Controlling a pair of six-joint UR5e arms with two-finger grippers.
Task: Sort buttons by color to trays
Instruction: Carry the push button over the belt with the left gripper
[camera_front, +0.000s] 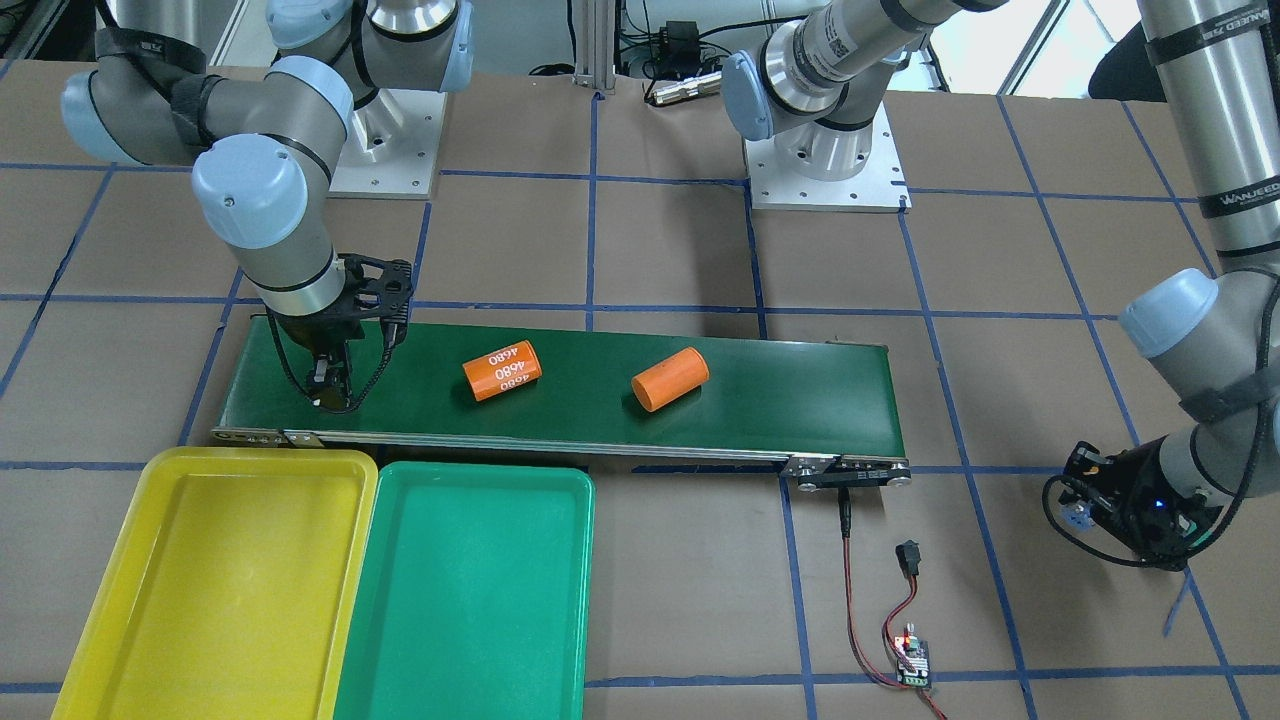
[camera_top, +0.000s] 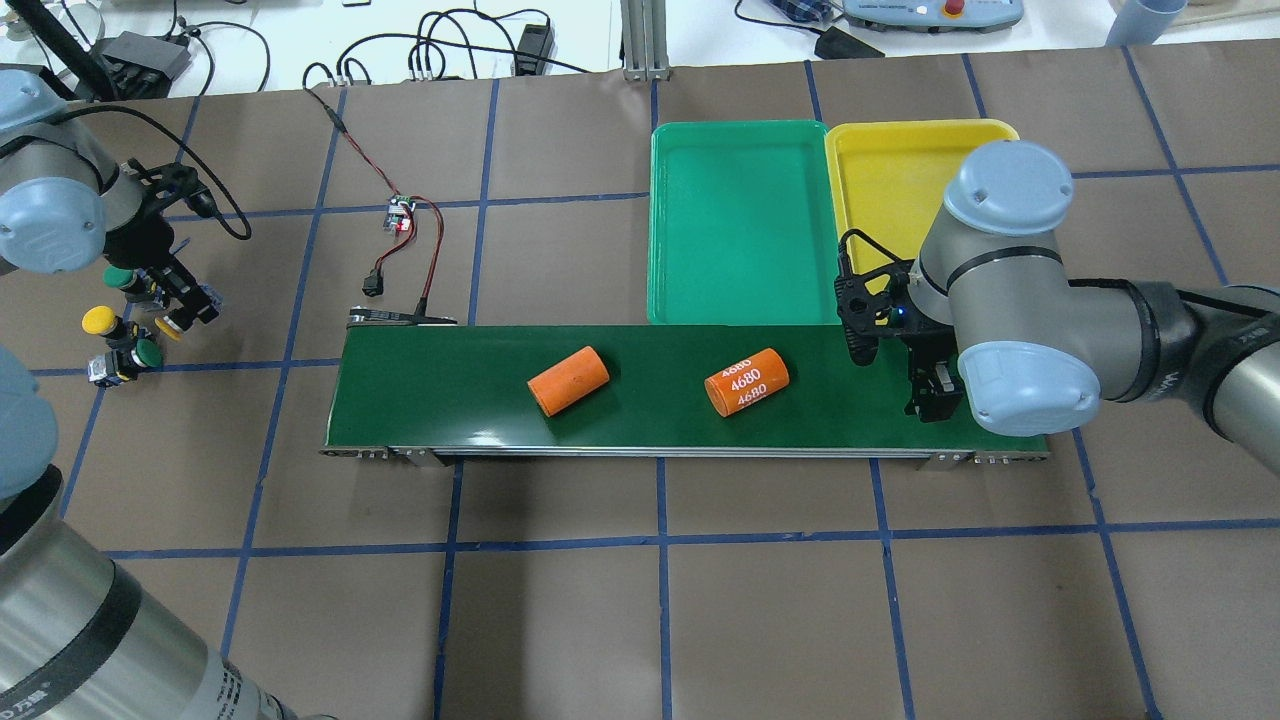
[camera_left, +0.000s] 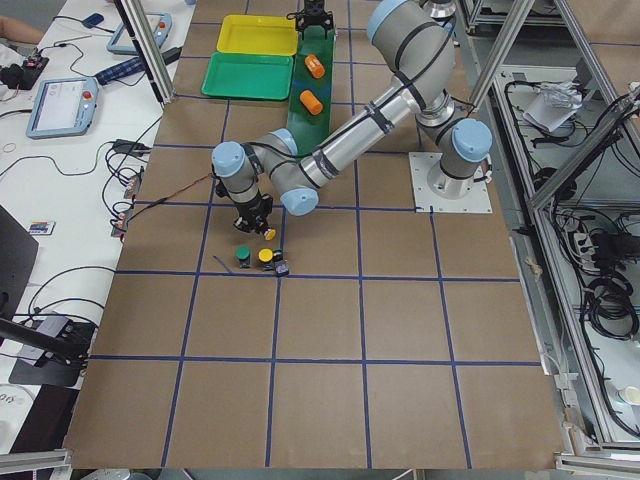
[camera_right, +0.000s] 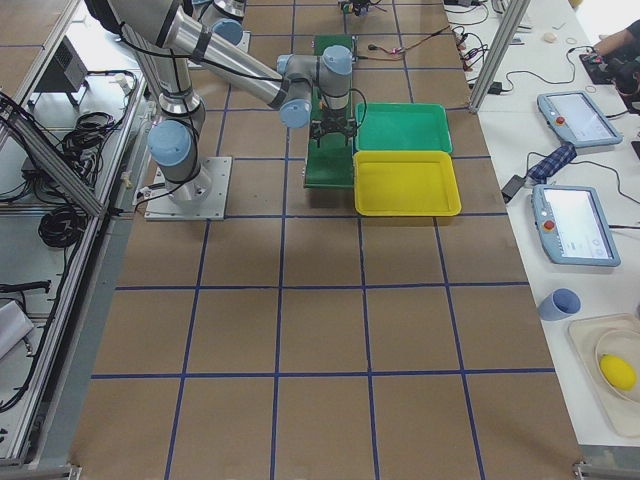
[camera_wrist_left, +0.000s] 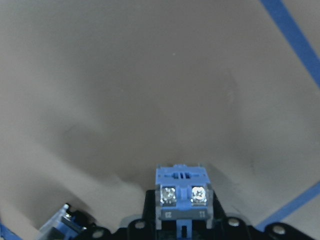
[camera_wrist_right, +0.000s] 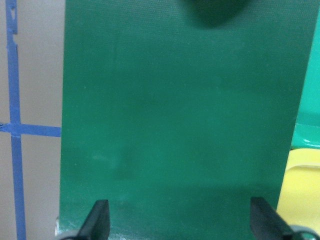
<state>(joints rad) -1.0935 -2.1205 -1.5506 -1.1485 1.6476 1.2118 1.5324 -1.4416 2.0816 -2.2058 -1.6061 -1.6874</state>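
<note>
My left gripper (camera_top: 185, 310) hangs at the table's far left end, shut on a yellow button (camera_top: 170, 328); the button's blue body (camera_wrist_left: 182, 192) fills the bottom of the left wrist view. Three more buttons lie beside it on the table: a green one (camera_top: 118, 278), a yellow one (camera_top: 98, 320) and another green one (camera_top: 148, 350). At the other end, the green tray (camera_top: 740, 220) and the yellow tray (camera_top: 890, 180) sit side by side, with nothing in them. My right gripper (camera_top: 935, 395) points down over the belt's end near the trays, open, fingers wide apart (camera_wrist_right: 182, 222).
A long dark-green conveyor belt (camera_top: 450, 400) runs across the middle, carrying a plain orange cylinder (camera_top: 568, 380) and one printed "4680" (camera_top: 747, 380). A small controller board (camera_top: 402, 215) with red and black wires lies beyond the belt's left end.
</note>
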